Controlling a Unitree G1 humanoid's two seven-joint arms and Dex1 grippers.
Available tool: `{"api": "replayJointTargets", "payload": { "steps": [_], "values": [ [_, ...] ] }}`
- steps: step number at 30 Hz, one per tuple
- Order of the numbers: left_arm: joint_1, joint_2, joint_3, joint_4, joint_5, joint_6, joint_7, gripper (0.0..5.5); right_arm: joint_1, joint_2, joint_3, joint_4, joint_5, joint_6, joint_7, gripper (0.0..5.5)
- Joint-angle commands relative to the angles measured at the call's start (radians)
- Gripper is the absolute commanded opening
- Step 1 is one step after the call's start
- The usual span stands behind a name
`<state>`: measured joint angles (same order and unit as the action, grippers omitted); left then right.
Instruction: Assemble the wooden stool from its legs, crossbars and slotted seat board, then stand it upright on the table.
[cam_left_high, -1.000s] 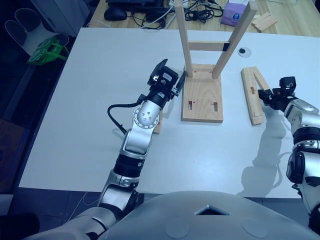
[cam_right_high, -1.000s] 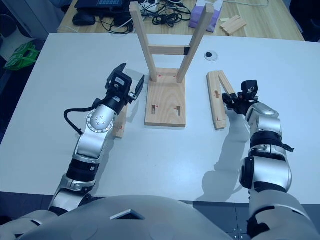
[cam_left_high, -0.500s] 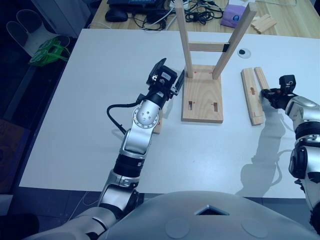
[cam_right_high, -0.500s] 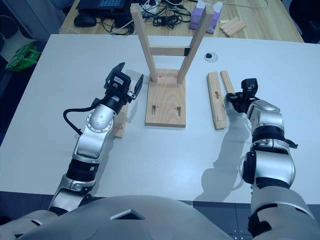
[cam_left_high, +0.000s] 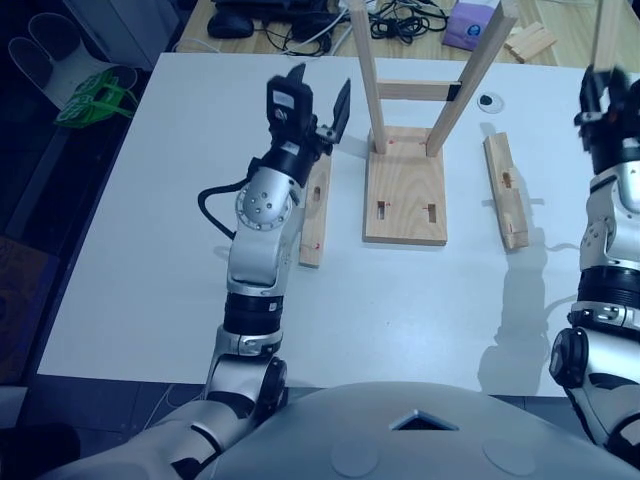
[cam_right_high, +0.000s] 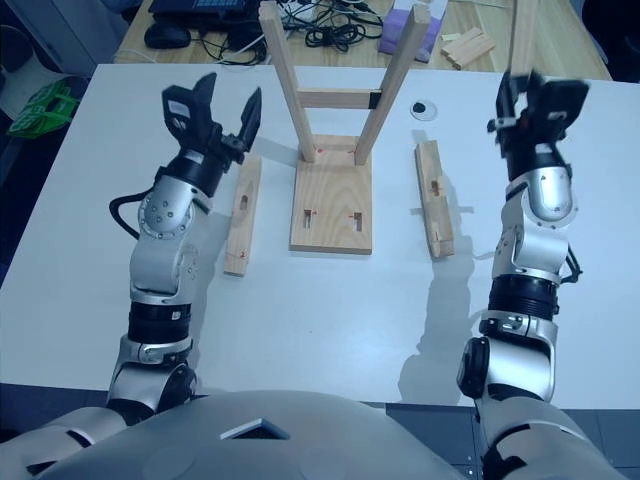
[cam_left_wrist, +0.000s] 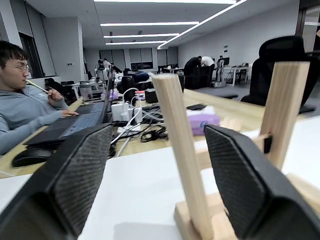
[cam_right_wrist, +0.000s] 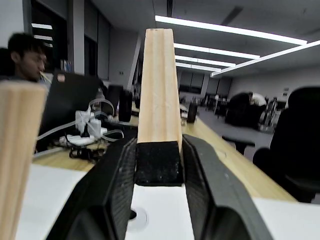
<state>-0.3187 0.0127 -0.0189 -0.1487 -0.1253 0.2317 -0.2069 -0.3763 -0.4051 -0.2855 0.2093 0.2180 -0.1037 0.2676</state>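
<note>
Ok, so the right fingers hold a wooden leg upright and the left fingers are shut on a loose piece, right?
Not quite. The left fingers are open and hold nothing, as the left wrist view shows; the nearest loose piece lies on the table. The right fingers do hold a wooden leg upright.

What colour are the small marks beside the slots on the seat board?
Red marks on the pale wood seat board, clearest in the right eye view.

Seat board (cam_left_high: 404, 205) flat, two legs (cam_left_high: 366, 75) upright, slotted piece (cam_left_high: 313, 212) each side, third piece (cam_right_wrist: 160, 85) aloft
</note>
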Motion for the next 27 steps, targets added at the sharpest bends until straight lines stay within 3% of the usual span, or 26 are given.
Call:
{"api": "replayJointTargets", "payload": {
  "steps": [1, 6, 9, 13, 27],
  "values": [
    [-0.05, -0.064, 0.124, -0.056, -0.268, 0.141, -0.008, 3.34, -0.006, -0.005, 0.005, -0.241, 0.024, 0.019, -0.01, 1.29],
    [-0.095, -0.115, 0.239, -0.105, -0.668, 0.331, -0.002, 3.34, 0.028, -0.029, 0.159, -0.487, 0.116, 0.147, 0.155, 1.29],
    [-0.13, -0.112, 0.252, -0.111, -0.774, 0.366, 0.002, 3.34, 0.101, -0.049, 0.248, -0.557, 0.164, 0.222, 0.268, 1.29],
    [-0.115, -0.09, 0.241, -0.162, -0.888, 0.403, -0.028, 3.34, 0.137, -0.048, 0.281, -0.585, 0.162, 0.243, 0.309, 1.29],
    [-0.09, -0.089, 0.168, -0.169, -0.937, 0.387, -0.015, 3.17, 0.11, 0.001, 0.363, -0.578, 0.191, 0.304, 0.374, 1.29]
  ]
}}
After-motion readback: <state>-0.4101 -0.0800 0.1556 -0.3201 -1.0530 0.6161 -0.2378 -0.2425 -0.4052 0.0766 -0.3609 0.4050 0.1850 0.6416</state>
